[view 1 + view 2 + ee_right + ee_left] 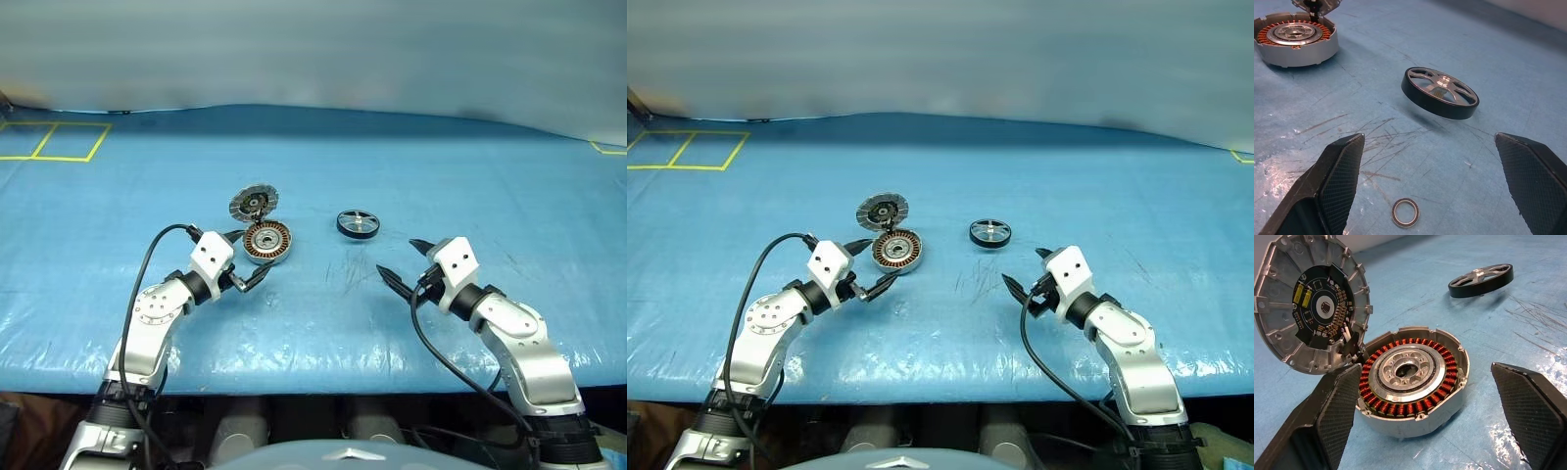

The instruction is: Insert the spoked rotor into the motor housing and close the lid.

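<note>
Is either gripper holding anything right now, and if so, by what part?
Nothing is held. The left gripper is open beside the motor housing; the right gripper is open, short of the spoked rotor.

One housing (266, 241), just ahead of left gripper (247, 260). One lid (254, 203), hinged open at housing's far edge. One rotor (358, 223), ahead of right gripper (401, 261). One small ring (1405, 212), between right fingertips. Two grippers.
</note>
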You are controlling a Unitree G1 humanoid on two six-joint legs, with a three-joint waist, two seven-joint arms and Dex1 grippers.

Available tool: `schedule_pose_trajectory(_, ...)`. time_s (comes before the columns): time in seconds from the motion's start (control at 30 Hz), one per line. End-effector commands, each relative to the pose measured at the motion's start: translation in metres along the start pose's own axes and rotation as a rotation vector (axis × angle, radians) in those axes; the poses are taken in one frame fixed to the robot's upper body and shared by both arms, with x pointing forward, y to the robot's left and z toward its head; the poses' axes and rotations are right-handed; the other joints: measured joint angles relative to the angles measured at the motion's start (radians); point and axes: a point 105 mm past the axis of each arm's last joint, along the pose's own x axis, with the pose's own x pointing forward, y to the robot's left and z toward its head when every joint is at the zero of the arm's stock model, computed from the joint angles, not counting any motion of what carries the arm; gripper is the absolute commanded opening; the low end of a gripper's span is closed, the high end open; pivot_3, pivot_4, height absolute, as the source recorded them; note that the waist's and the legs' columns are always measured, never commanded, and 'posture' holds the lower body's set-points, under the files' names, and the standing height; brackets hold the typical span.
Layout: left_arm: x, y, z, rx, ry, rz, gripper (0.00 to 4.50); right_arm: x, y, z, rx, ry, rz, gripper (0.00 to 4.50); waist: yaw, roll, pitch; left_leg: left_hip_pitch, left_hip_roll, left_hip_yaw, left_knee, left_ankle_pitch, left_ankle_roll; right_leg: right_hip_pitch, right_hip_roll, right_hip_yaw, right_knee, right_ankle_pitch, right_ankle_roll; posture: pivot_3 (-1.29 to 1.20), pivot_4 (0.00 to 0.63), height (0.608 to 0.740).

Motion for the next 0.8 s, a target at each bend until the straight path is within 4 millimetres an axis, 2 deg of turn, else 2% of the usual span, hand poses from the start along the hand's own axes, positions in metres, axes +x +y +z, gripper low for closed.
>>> schedule_pose_trajectory(0.03, 0.0003, 0.0016, 0.0151, 0.036, -0.045, 0.002, 4.50, -0.0011, -0.0028, 0.0105, -0.033, -0.033, -0.002, 4.48, 0.000, 0.000, 0.000, 0.000, 0.000, 0.000, 0.000, 0.000, 0.000, 0.000, 0.000, 0.000, 0.000, 0.000, 0.000, 0.00, 0.150, 0.740)
schedule_pose_trajectory(0.8, 0.0000, -0.0004, 0.0131, 0.034, -0.035, -0.014, 4.50, -0.0001, -0.0048, 0.0110, -0.043, -0.026, -0.004, 4.48, 0.000, 0.000, 0.000, 0.000, 0.000, 0.000, 0.000, 0.000, 0.000, 0.000, 0.000, 0.000, 0.000, 0.000, 0.000, 0.00, 0.150, 0.740)
